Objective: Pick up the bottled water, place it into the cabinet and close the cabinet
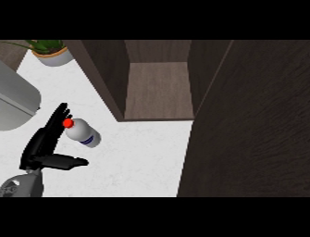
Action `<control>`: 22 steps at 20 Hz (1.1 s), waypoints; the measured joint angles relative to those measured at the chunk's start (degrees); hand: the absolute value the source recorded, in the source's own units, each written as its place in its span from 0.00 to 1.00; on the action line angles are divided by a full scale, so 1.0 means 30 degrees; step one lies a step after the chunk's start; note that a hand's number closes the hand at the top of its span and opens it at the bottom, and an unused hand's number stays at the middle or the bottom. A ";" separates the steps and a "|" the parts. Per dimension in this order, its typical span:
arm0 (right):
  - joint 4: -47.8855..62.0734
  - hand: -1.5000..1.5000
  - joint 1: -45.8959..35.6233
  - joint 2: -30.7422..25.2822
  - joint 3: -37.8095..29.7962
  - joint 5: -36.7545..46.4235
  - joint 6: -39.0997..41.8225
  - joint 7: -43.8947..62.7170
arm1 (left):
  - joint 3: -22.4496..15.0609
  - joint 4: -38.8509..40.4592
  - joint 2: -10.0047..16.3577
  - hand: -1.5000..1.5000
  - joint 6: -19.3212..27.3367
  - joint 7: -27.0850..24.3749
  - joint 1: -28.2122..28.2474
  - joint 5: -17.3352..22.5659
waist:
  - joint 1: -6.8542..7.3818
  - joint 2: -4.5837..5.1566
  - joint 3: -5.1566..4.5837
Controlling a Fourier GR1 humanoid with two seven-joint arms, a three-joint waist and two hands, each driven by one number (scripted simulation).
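Nearest the camera, and biggest: the dark wood cabinet door [260, 120], swung open, filling the right side of the view top to bottom. Cabinet [158, 88] sits just left of it, upper centre. It's open at the front, with dark side walls and a lighter wood floor inside. Nothing visible in the compartment.

White table [144, 157] runs from the cabinet's front edge down to the lower edge and out to the left.

Grey rounded object [3, 99] at the left edge, cut off by the frame; can't tell what it is.

Left hand [41, 148] is lower left, coming up off a grey forearm [22, 185] at the bottom edge. Fingers are straight and together, pointing up-view; thumb is spread out to the right. Hand is apart, not closed on anything.

Bottled water [84, 133] is standing upright on the table, between that hand and the cabinet, outside the cabinet and short of its front edge. Whitish-grey body with a blue label band, base at the lower right in view. It sits in the gap above the thumb, just right of the fingers. Its red cap [68, 123] overlaps the fingers in view; can't tell whether they actually touch.

Potted plant [51, 53] in a white pot at the far upper left, just left of the cabinet wall and well apart from the bottle.

Right hand isn't in the picture.
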 measured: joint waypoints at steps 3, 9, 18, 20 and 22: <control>0.0061 0.00 -0.0127 -0.0143 -0.0221 -0.0032 -0.0172 -0.0154 | 0.0393 0.2548 0.0262 0.00 -0.0229 -0.1627 -0.0982 -0.0143 | -0.0026 0.0020 -0.0001; 0.0025 0.00 0.0048 -0.0507 0.0068 -0.0008 -0.0481 -0.0299 | 0.0829 0.6552 0.0460 0.00 -0.0107 -0.4321 -0.2729 -0.0588 | -0.0039 0.0022 -0.0001; 0.0095 0.00 0.0487 -0.0951 0.0723 0.0092 -0.1065 -0.0948 | 0.1514 1.1163 0.0173 0.00 0.0678 -0.7918 -0.4783 -0.0857 | -0.0098 0.0037 -0.0004; 0.0107 0.00 0.0164 -0.1066 0.0473 0.0050 -0.1032 -0.0791 | 0.1747 1.1859 0.0336 1.00 0.0507 -0.8326 -0.5361 -0.0713 | -0.0082 0.0051 -0.0006; 0.0091 0.00 0.0038 -0.1186 0.0428 0.0065 -0.1114 -0.0675 | 0.1684 1.2300 0.0107 1.00 0.0522 -0.8896 -0.5619 -0.0789 | -0.0068 0.0046 -0.0006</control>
